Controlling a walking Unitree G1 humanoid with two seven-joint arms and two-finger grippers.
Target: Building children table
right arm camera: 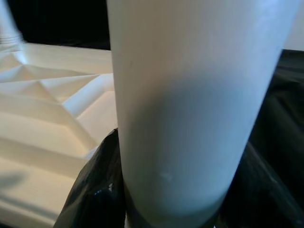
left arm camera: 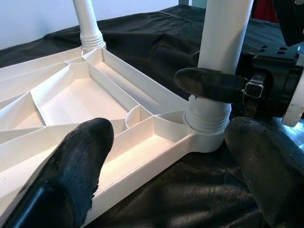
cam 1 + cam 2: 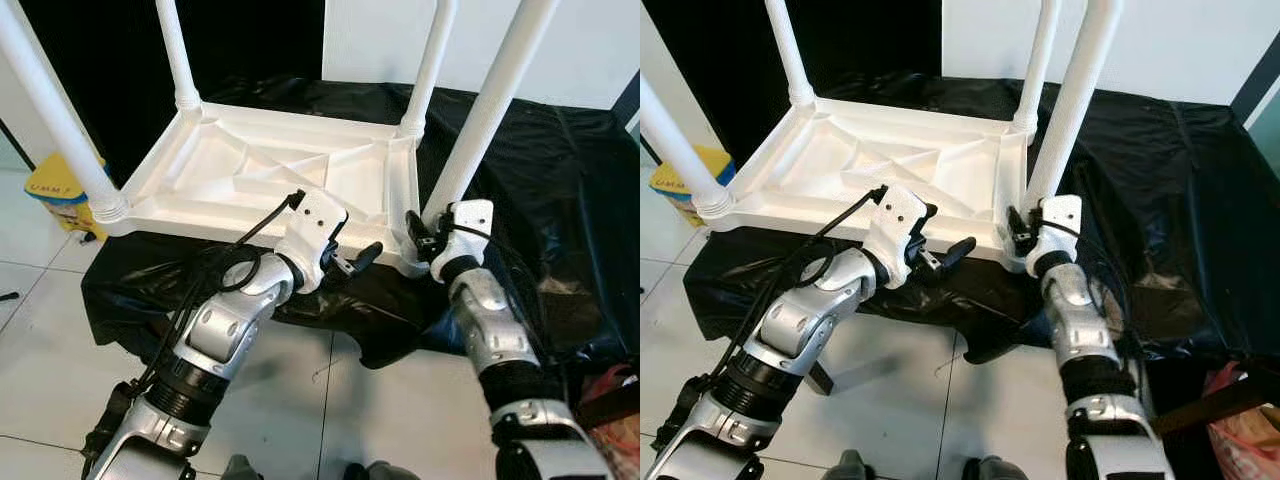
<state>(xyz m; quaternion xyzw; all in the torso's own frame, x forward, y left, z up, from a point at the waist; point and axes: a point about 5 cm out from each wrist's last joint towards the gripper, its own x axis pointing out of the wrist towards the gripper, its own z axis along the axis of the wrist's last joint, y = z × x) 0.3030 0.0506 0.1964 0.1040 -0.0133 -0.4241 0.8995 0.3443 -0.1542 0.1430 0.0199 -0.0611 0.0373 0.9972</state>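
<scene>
A white plastic children's table [image 3: 260, 170] lies upside down on a black sheet, with its legs pointing up. My right gripper [image 3: 428, 236] is shut on the near-right leg [image 3: 490, 110] just above its threaded collar. In the left wrist view one of its black fingers [image 2: 213, 84] presses against that leg [image 2: 223, 33]. The right wrist view looks at the leg [image 1: 190, 104] from very close. My left gripper [image 3: 352, 260] stands open at the table's near edge, left of that leg, with the rim [image 2: 156, 147] between its fingers [image 2: 71, 166].
The black sheet [image 3: 560, 180] drapes over a low platform and hangs over its near edge. A yellow box [image 3: 60, 195] stands on the tiled floor [image 3: 380, 410] at the left. A red bag [image 3: 610, 400] lies at the lower right.
</scene>
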